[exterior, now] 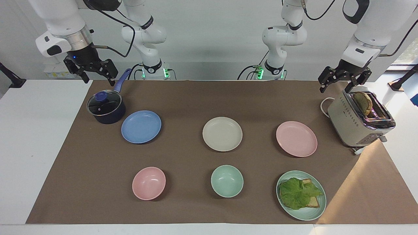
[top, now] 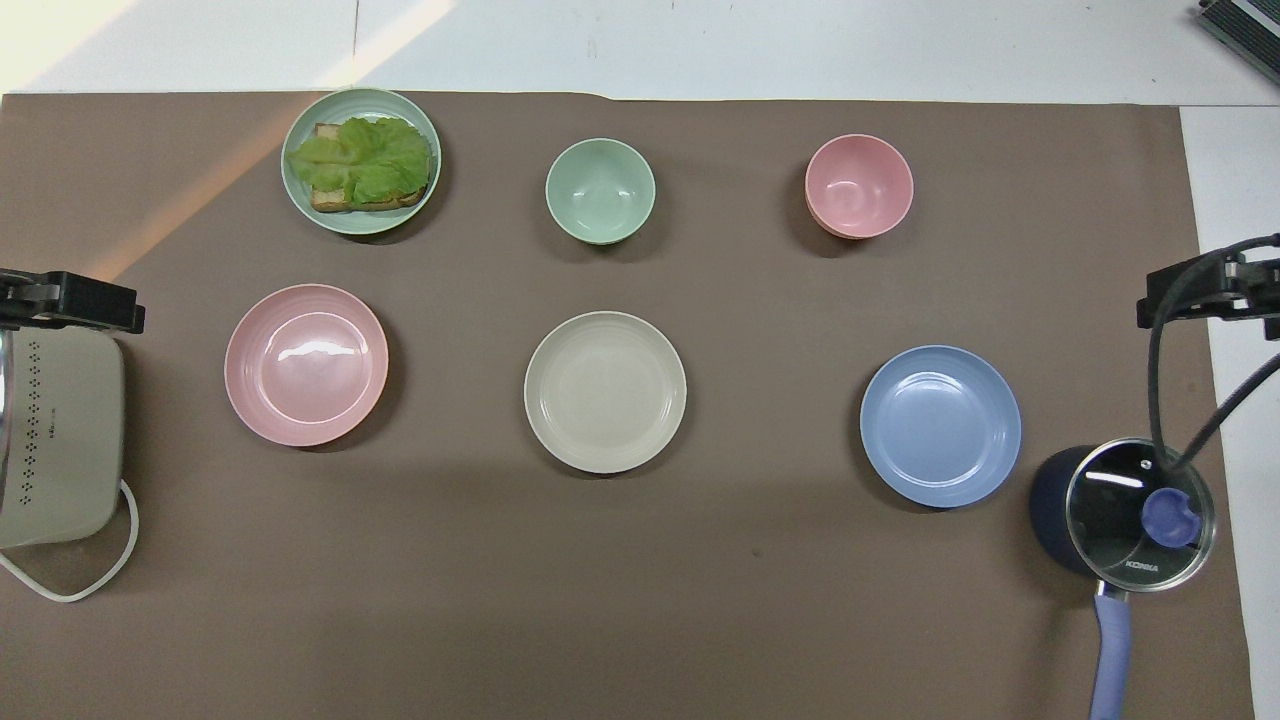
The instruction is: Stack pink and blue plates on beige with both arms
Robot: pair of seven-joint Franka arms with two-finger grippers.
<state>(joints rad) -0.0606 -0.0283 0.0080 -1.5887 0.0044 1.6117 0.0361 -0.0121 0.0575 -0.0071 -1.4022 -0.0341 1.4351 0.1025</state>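
Note:
Three equal plates lie in a row across the brown mat. The beige plate (exterior: 222,133) (top: 605,391) is in the middle. The blue plate (exterior: 141,126) (top: 940,425) lies toward the right arm's end, beside a pot. The pink plate (exterior: 296,138) (top: 306,364) lies toward the left arm's end, beside a toaster. All three are bare and apart from one another. My right gripper (exterior: 98,76) (top: 1210,290) hangs open in the air near the pot. My left gripper (exterior: 335,86) (top: 70,300) hangs open above the toaster. Neither holds anything.
A dark blue pot (exterior: 106,107) (top: 1130,515) with a glass lid and a beige toaster (exterior: 359,122) (top: 55,440) holding toast flank the row. Farther from the robots sit a pink bowl (exterior: 149,183) (top: 859,186), a green bowl (exterior: 227,180) (top: 600,190) and a green plate (exterior: 303,215) (top: 362,224) with lettuce on bread.

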